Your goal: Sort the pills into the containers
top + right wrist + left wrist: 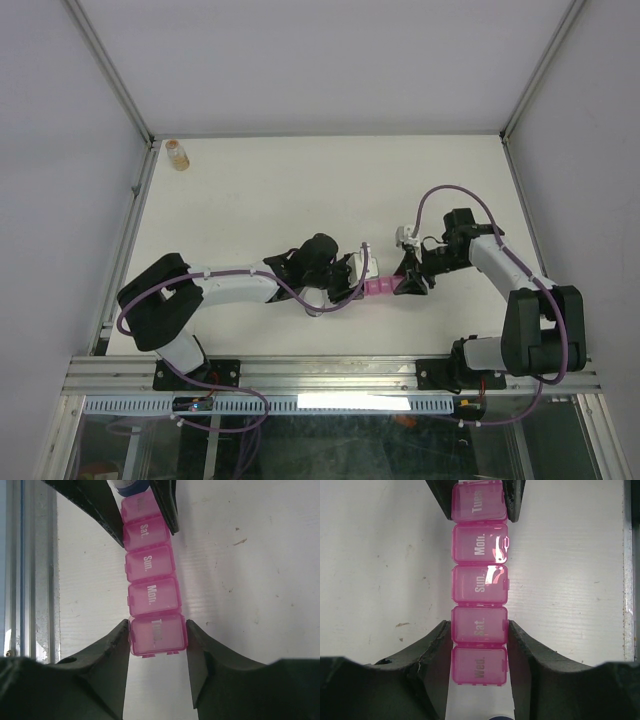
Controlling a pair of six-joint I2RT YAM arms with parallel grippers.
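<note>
- 2 claws, 1 strip: left gripper point(480, 630) clamped across the pink organiser point(480, 587) near one end, right gripper point(158, 632) closed on its opposite end.
- Its long axis runs between them, along the table's point(300, 190) near edge, right of centre.

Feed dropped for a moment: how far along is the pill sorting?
Done: nothing sorted that I can see; the five visible lids of the pink organiser are shut. In hand: the left gripper clamps it at Sat., the right gripper at Tues. Left: opening lids and filling; the amber bottle stands far off.
</note>
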